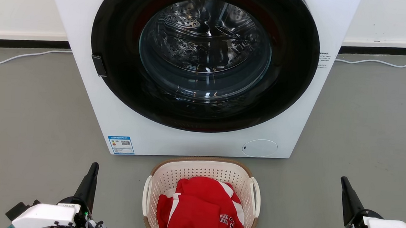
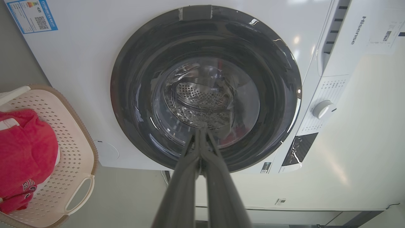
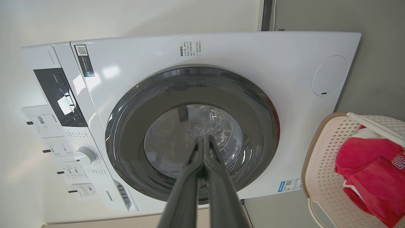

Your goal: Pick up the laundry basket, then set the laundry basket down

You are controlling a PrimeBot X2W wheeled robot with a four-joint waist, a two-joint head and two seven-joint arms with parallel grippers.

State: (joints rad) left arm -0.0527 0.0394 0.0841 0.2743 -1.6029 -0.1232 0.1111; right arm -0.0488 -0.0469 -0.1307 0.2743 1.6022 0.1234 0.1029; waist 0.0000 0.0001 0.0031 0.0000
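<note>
The laundry basket (image 1: pixel 199 171), cream-white and perforated with a brown rim and white loop handles, stands on the grey floor just in front of the washer, a red and white garment (image 1: pixel 200 208) lying in it. It also appears at the left edge as the basket (image 2: pixel 74 148) in the left wrist view and at the right edge as the basket (image 3: pixel 322 164) in the right wrist view. My left gripper (image 1: pixel 94 166) is shut and empty, on the floor side left of the basket. My right gripper (image 1: pixel 343 180) is shut and empty, to the basket's right. Both are well apart from it, fingers pointing at the washer.
A white front-loading washer (image 1: pixel 93 95) with a round dark glass door (image 1: pixel 204 57) stands close behind the basket. A white cable (image 1: pixel 17 56) runs along the floor by the wall on both sides. Open grey floor lies left and right of the basket.
</note>
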